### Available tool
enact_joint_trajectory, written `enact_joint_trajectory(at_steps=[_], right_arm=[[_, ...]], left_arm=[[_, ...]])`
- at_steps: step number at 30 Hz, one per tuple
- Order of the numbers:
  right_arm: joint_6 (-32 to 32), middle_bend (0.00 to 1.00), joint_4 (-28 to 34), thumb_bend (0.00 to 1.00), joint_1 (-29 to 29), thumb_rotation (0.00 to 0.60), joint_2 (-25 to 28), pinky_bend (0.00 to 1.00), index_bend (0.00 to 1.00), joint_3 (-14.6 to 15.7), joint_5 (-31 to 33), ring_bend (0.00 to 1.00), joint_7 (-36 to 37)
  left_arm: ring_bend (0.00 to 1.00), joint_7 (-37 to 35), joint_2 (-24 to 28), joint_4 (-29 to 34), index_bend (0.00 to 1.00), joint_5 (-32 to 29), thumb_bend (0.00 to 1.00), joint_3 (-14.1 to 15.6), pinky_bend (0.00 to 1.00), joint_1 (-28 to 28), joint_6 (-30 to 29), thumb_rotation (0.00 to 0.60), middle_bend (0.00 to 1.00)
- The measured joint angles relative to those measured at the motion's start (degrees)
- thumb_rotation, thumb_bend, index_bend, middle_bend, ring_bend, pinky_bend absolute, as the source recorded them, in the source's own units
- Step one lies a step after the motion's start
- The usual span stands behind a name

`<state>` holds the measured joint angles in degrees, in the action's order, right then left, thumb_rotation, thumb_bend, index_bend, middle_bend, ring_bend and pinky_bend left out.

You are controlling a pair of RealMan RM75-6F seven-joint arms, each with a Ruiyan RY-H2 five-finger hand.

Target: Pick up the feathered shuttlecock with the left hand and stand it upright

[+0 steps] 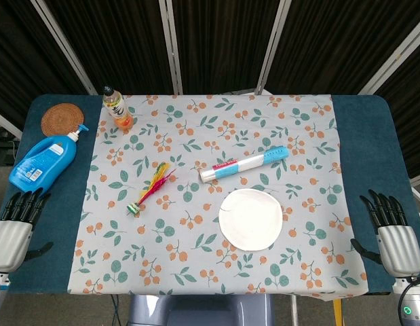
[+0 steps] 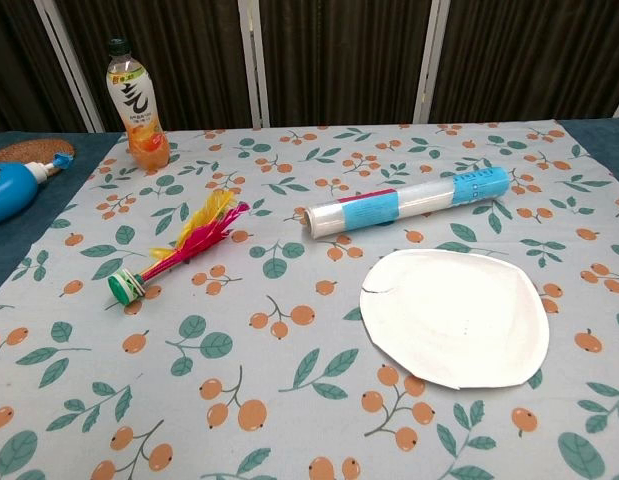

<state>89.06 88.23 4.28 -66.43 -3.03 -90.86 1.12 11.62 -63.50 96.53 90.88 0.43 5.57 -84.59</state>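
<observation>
Blue surface point(image 1: 372, 136) under leaf-and-berry printed cloth point(image 1: 216, 258). Left hand point(image 1: 13, 224) at near-left edge, fingers straight and apart, empty; right hand point(image 1: 394, 234) likewise at near-right. Red-and-yellow feathered shuttlecock with green base point(image 2: 174, 255) lies flat, left of centre, right and far of the left hand, base nearest it. Open cloth around it; blue detergent bottle point(image 1: 43, 160) far-left.

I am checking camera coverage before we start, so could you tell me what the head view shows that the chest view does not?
Only the head view shows the left hand and right hand, both open at the table's near corners. The chest view shows nothing the head view lacks. Both share the feathered shuttlecock lying on its side, the plate, the roll and the drink bottle.
</observation>
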Motion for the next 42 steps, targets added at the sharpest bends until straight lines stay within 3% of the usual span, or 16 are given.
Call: enact_joint_trajectory(at_steps=[31,42], right_arm=[[0.1,0.0,0.5,0.11,-0.4,0.6,0.3,0.0,0.08,-0.2,0.6,0.0,-0.7],[-0.1,0.0,0.9,0.11,-0.5,0.6,0.3,0.0,0.09,-0.1,0.7,0.0,-1.2]], left_arm=[[0.0,0.8,0.2,1.4,0.0,-1.6,0.06,0.1,0.0,0.4,1.6,0.6,0.0],[0.0,2.1,-0.6,4.7,0.22,-5.5,0.2,-2.5,0.0,3.0,5.1,0.6,0.0]])
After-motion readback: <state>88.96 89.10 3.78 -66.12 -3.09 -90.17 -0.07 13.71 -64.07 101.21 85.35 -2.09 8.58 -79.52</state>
